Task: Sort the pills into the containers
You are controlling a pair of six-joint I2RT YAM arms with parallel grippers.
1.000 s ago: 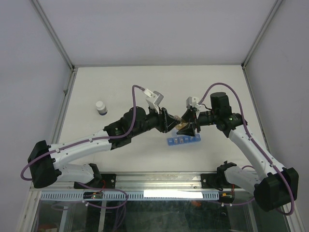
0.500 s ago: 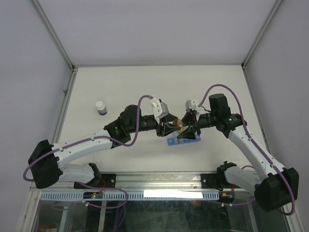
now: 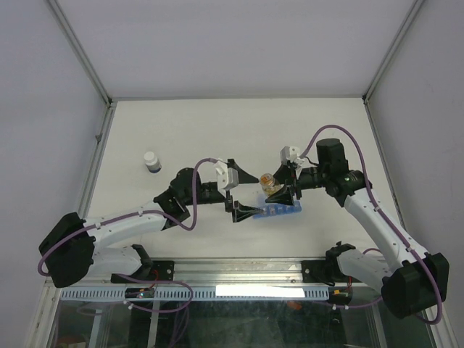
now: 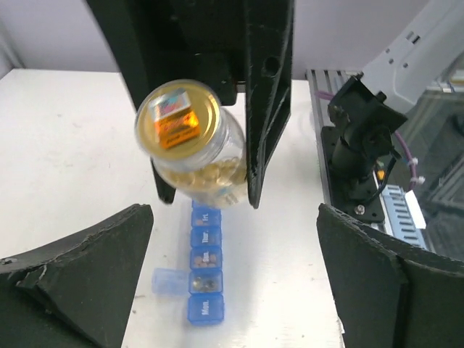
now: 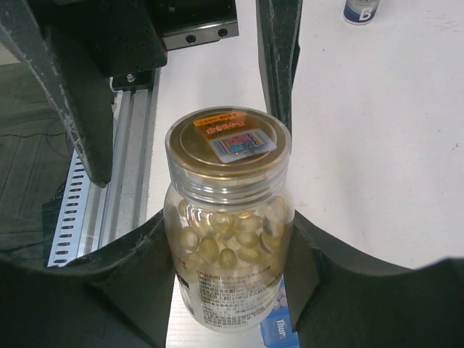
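A clear bottle [image 5: 228, 225] of yellow pills, its gold lid [image 5: 228, 141] on, is held above the table with my right gripper [image 5: 228, 243] shut on its body. In the top view the bottle [image 3: 267, 179] hangs over the blue containers strip [image 3: 279, 212]. My left gripper [image 3: 243, 192] stands wide open just left of the bottle, with nothing between its fingers. From the left wrist, the bottle [image 4: 190, 141] is ahead of my left gripper [image 4: 232, 290]. Below lies the containers strip [image 4: 205, 268], one lid [image 4: 170, 281] flipped open, with pills in some compartments.
A small bottle with a white cap and dark base [image 3: 151, 161] stands at the left of the table and shows at the top of the right wrist view [image 5: 360, 10]. A metal rail [image 3: 239, 270] runs along the near edge.
My left gripper was shut at the bottle's lid; it has opened wide and drawn back to the left. The right gripper still holds the bottle in the same place.
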